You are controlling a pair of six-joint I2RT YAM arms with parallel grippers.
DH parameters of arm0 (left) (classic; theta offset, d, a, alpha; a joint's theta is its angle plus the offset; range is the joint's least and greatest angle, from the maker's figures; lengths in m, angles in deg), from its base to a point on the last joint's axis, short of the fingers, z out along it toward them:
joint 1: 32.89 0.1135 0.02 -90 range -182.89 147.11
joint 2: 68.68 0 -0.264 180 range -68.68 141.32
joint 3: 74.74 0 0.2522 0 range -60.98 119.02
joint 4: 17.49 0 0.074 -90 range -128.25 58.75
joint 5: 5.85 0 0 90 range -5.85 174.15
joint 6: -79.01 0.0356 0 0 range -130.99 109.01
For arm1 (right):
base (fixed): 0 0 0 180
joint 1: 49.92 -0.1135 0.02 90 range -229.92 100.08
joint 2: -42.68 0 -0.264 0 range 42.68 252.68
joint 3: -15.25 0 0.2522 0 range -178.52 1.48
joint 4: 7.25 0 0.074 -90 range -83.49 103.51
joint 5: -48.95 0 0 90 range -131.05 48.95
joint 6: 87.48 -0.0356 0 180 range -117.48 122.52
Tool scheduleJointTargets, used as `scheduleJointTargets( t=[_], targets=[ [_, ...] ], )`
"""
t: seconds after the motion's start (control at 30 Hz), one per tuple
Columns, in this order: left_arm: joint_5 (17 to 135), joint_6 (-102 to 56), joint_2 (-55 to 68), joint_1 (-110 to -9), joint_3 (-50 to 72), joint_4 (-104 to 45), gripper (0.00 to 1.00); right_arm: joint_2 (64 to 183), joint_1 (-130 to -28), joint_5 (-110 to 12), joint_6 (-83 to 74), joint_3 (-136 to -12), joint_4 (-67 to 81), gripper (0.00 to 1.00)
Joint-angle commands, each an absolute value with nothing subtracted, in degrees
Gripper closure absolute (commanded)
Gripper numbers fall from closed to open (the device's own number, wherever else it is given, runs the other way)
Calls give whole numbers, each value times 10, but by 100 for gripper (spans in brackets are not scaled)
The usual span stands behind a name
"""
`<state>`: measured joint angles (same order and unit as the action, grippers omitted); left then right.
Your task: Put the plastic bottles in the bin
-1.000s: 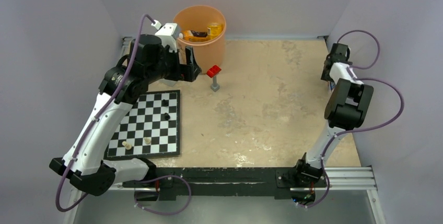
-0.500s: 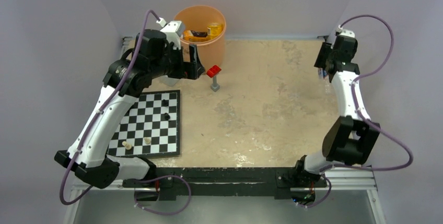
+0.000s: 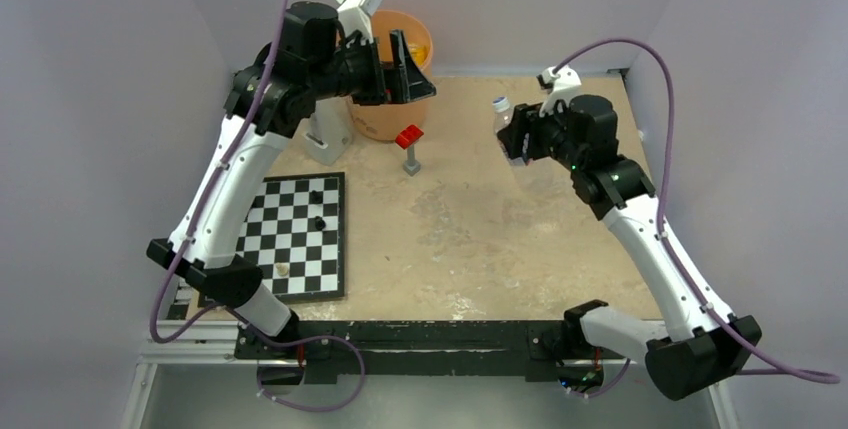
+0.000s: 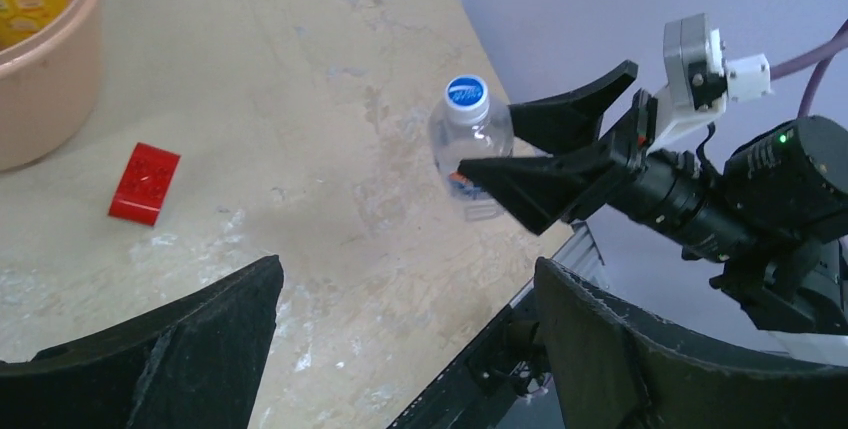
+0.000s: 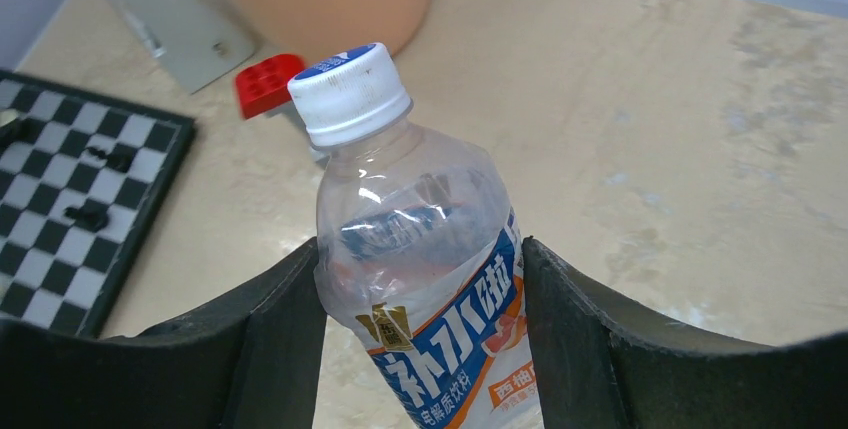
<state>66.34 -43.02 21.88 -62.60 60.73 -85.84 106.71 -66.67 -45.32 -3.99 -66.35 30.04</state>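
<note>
Over the worktop (image 3: 480,219), the right hand (image 3: 513,137), gripping a plastic bottle (image 3: 503,114), has swung toward the left for a likely handover; the left hand (image 3: 408,69) gapes empty.

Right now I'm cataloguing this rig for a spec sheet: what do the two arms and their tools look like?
The left arm and right arm have white links and black joint housings, each trailed by a purple cable. The left tool and right tool each carry two broad, matte black, tapering fingers. A green light glows on the right wrist.
</note>
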Motion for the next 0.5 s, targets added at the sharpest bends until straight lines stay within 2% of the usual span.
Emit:
scheduleJointTargets(
  t=[0.0, 0.17, 0.47],
  targets=[
    [588, -468, 268, -640, 640, -814, 2, 1051, -735, -464, -64, -655, 284, 55],
    [614, -452, 328, -672, 697, -866, 2, 1062, -783, -459, -79, -664, 268, 55],
    [611, -433, 341, -678, 645, -850, 9, 1089, -831, -433, -82, -684, 265, 54]
  ],
)
